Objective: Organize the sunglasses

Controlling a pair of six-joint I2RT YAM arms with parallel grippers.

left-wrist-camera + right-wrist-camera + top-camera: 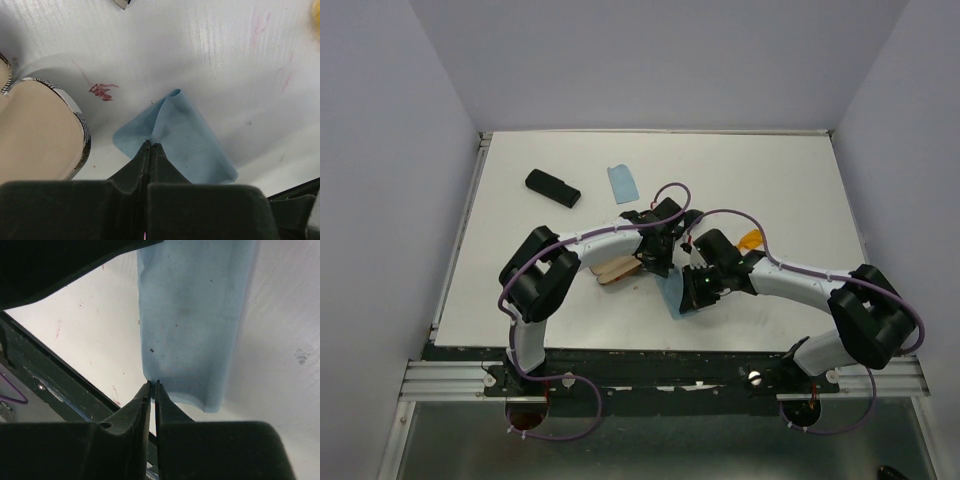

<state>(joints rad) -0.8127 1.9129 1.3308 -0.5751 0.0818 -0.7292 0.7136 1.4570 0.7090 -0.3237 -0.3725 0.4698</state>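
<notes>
An orange crumpled cloth lies on the table behind my right arm; its edge shows in the left wrist view (316, 20). Between the arms a blue cloth (672, 296) hangs stretched. My left gripper (657, 262) is shut on the cloth's upper end (185, 140), fingertips pinched together (150, 145). My right gripper (696, 291) is at the cloth's lower corner (192, 330). Its jaws are shut, and the corner is pinched between the tips.
An open plaid case (617, 270) with a tan inside lies by the left gripper (35, 130). A black case (552, 187) and a second blue cloth (622, 182) lie at the back left. The table's dark front edge (45, 375) runs close below the right gripper.
</notes>
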